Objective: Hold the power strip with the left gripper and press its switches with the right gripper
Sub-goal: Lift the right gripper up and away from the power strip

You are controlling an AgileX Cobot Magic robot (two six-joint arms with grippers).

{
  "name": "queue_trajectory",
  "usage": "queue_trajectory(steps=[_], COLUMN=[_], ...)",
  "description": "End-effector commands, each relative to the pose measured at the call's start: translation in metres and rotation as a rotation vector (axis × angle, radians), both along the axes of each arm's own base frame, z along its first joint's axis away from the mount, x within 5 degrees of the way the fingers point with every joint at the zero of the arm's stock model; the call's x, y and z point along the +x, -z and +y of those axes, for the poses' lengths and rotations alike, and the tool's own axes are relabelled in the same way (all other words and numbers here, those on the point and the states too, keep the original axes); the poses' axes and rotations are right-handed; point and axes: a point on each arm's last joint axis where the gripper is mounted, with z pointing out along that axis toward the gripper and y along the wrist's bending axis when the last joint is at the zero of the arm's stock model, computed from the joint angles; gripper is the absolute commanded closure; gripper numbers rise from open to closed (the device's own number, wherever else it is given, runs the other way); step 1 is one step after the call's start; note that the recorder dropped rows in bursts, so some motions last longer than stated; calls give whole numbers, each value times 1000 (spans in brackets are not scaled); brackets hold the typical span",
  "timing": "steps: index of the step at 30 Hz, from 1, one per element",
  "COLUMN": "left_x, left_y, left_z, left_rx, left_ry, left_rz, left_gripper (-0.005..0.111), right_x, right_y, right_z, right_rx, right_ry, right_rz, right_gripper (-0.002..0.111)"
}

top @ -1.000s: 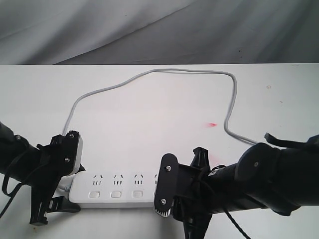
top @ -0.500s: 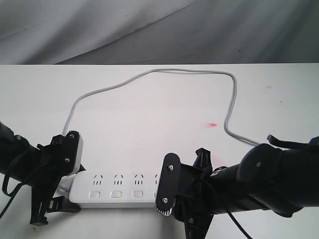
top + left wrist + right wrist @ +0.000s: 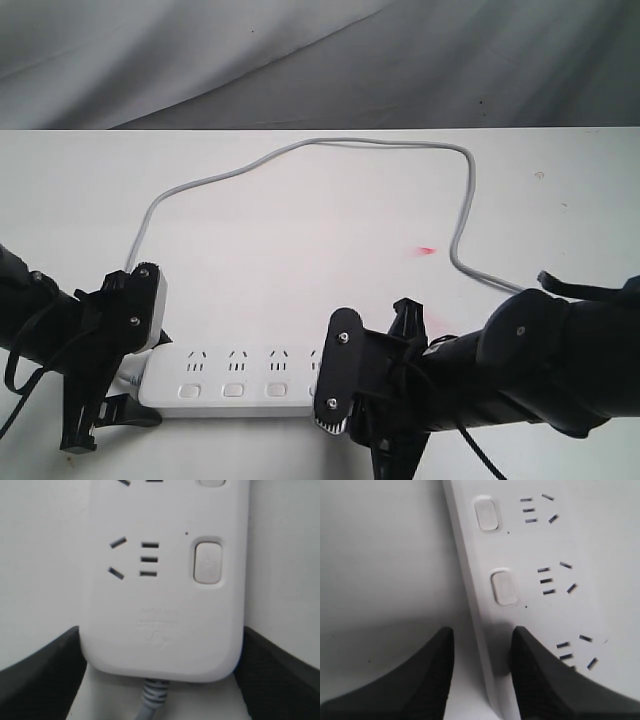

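The white power strip (image 3: 240, 380) lies along the table's front edge, and its grey cord (image 3: 300, 145) loops far back. My left gripper (image 3: 105, 424) is shut on the strip's cord end, a black finger (image 3: 50, 675) against each long side. In the left wrist view the nearest of the switches (image 3: 207, 562) sits beside its socket. My right gripper (image 3: 482, 632) is open and straddles the strip's front edge. One of its fingertips (image 3: 525, 645) rests on the strip just past a switch (image 3: 504, 586), the other over the table. Three switches (image 3: 233, 390) show in the exterior view; the right arm hides the rest.
A small red mark (image 3: 427, 250) lies on the white table (image 3: 300, 250) right of centre. A grey cloth backdrop (image 3: 320, 60) hangs behind the table's far edge. The right arm (image 3: 540, 360) covers the strip's right end.
My right gripper has crept slightly rightward and a touch lower over the strip. The left gripper and the strip have not moved.
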Motion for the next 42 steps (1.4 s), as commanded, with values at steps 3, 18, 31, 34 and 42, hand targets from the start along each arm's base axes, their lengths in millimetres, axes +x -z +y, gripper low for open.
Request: queue_trajectory(steps=[3, 18, 31, 34, 42], left_x=[3, 3, 3, 3, 3], left_y=[2, 2, 2, 2, 2], left_z=[3, 3, 3, 3, 3], left_rx=[26, 26, 26, 26, 26], left_ry=[-4, -4, -4, -4, -4], left_rz=[-21, -21, -21, -21, -21], left_gripper=[52, 52, 52, 52, 52], right_x=[-6, -8, -33, -56, -88], right_y=[-8, -29, -85, -98, -116], right_z=[-8, -9, -33, -54, -86], right_rx=[22, 80, 308, 411, 600], right_ry=[8, 4, 151, 216, 279], right_rz=[5, -49, -110, -111, -151], right_gripper=[73, 73, 73, 73, 73])
